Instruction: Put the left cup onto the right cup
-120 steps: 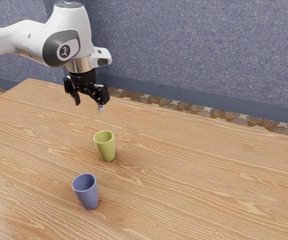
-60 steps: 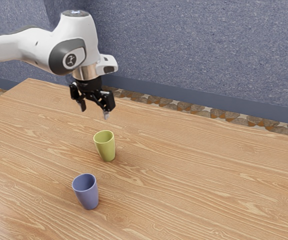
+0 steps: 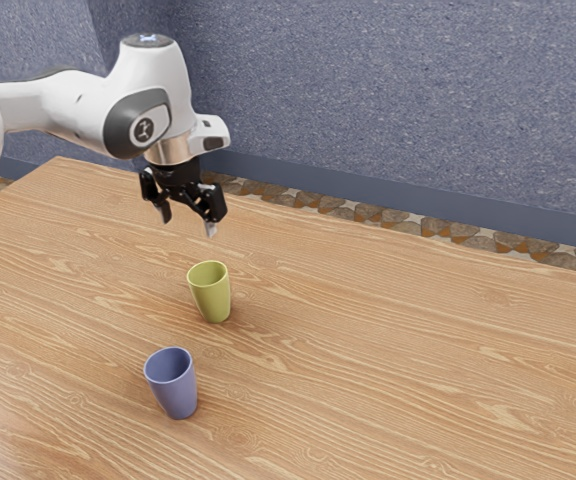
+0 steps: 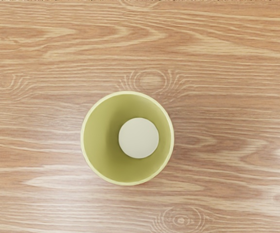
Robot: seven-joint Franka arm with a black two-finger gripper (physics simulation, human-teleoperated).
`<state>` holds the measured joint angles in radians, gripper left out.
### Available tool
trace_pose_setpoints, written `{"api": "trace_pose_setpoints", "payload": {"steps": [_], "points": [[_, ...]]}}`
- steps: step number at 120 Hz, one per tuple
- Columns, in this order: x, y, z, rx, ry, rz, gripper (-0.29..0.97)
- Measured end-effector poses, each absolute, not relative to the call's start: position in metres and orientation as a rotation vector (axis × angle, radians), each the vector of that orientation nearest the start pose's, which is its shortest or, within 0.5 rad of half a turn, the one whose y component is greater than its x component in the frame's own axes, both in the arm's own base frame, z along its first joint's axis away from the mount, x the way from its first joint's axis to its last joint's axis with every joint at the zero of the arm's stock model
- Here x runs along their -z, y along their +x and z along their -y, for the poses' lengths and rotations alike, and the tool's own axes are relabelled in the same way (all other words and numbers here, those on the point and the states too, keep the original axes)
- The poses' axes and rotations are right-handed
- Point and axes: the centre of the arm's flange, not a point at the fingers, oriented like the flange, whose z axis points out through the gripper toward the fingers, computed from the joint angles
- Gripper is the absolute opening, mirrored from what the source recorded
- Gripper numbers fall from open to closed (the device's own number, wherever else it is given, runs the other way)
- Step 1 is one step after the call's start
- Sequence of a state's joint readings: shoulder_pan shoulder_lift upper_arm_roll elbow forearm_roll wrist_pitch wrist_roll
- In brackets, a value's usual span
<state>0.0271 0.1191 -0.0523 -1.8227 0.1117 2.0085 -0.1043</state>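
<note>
Exterior view: the white arm [image 3: 68,100] enters from the exterior view's upper left and ends in the black gripper [image 3: 188,219], which points down at the wooden table [image 3: 418,350]. The two fingers [image 3: 209,226] stand spread well apart, with open air between them and nothing in their grasp. The gripper hangs in the air above the green cup [image 3: 210,291], clear of its rim and slightly toward the exterior view's left of it. The green cup stands upright on the table, mouth up, touching nothing else. The blue cup [image 3: 171,382] also stands upright with its mouth up; it is nearer the camera than the green cup, a little toward the exterior view's left, and the two cups are apart with bare wood between them. Both cups taper toward the base. Behind the table runs a grey-blue wall [image 3: 418,90] with a dark baseboard [image 3: 388,192], and a strip of pebbles [image 3: 468,232] lies along its foot. Wrist view: the camera looks almost straight down into the green cup [image 4: 101,145], which sits near the middle of the frame directly under the hand. Its round rim is fully visible, and the pale circular bottom [image 4: 138,138] shows inside. Wood grain of the table [image 4: 227,58] surrounds the cup on all sides.
</note>
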Motion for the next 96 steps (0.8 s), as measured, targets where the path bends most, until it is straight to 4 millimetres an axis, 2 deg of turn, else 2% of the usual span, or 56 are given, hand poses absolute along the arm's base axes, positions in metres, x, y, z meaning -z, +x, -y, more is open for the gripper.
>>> {"api": "trace_pose_setpoints", "payload": {"steps": [40, 96], "points": [[-0.466, 0.610, 0.007, 0.124, -3.050, 0.026, 0.68], [-0.459, 0.604, 0.015, 0.104, -3.055, 0.029, 0.68]]}}
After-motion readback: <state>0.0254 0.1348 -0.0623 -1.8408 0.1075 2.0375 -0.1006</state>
